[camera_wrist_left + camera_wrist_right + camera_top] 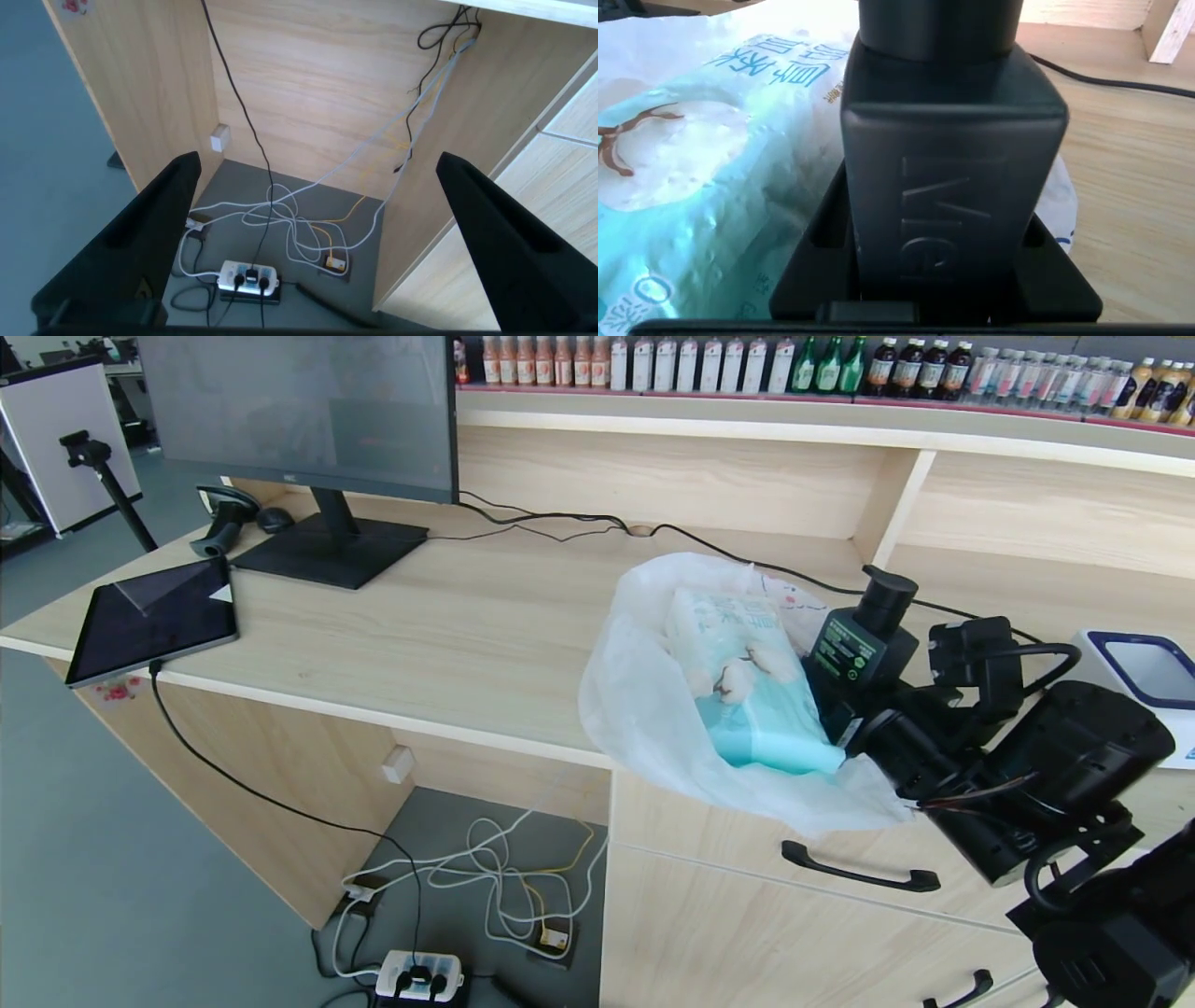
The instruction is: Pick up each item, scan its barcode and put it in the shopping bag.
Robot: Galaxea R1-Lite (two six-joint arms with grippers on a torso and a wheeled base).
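Observation:
A white translucent shopping bag (pixel 644 709) lies open on the wooden counter (pixel 467 616), with a teal soft pack (pixel 747 691) inside it. My right gripper (pixel 864 714) is shut on a black square bottle (pixel 864 639) with a round cap, held upright at the bag's right edge. In the right wrist view the black bottle (pixel 952 159) sits between the fingers of the right gripper (pixel 934 275), right beside the teal pack (pixel 701 177). My left gripper (pixel 318 233) is open and holds nothing, hanging low in front of the counter over the floor cables.
A white scanner (pixel 1144 677) with a dark window stands at the counter's right end. A monitor (pixel 308 420), a handheld scanner (pixel 222 518) and a tablet (pixel 154 616) occupy the left. Bottles line the back shelf (pixel 840 369). A power strip (pixel 248 280) lies under the counter.

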